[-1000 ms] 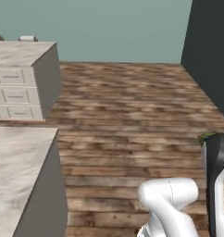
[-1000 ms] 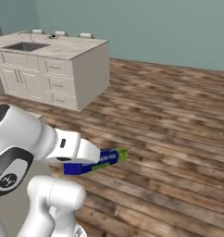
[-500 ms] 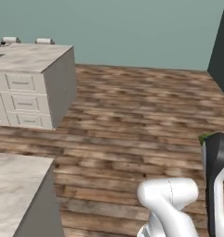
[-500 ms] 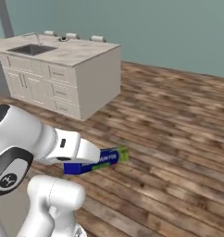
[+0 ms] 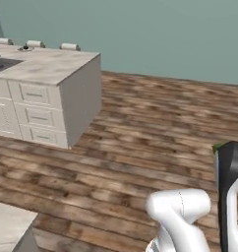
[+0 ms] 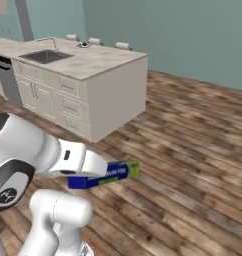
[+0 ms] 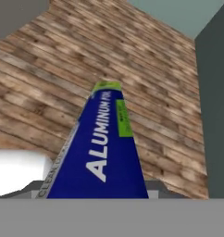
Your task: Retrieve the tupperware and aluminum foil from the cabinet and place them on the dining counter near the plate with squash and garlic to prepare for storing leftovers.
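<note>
The aluminum foil [image 7: 102, 148] is a long dark blue carton with a green far end. It runs away from the hand in the hand view, over the wooden floor. My gripper [image 7: 97, 189] is shut on its near end, and the carton hides the fingertips. In the right base view the aluminum foil [image 6: 110, 174] sticks out level from behind my white forearm, well above the floor. The dining counter [image 6: 93, 62] stands ahead to the left, with a dark sink [image 6: 45, 56] and a faucet [image 6: 50, 42]. The same dining counter [image 5: 47, 66] is at the upper left of the left base view. The tupperware and the cabinet are out of view; the plate is on the dining counter, near its far edge.
Stools [image 6: 95, 41] with pale cushions line the far side of the island. Wooden floor [image 5: 155, 123] spreads between me and the teal wall. A second marbled counter corner [image 5: 8, 226] sits close at the lower left. A dark tall surface [image 7: 215, 102] stands at the right of the hand view.
The whole scene has slid to the right in both base views, so the base has moved and the island now shows more fully. The foil has stayed in my grip.
</note>
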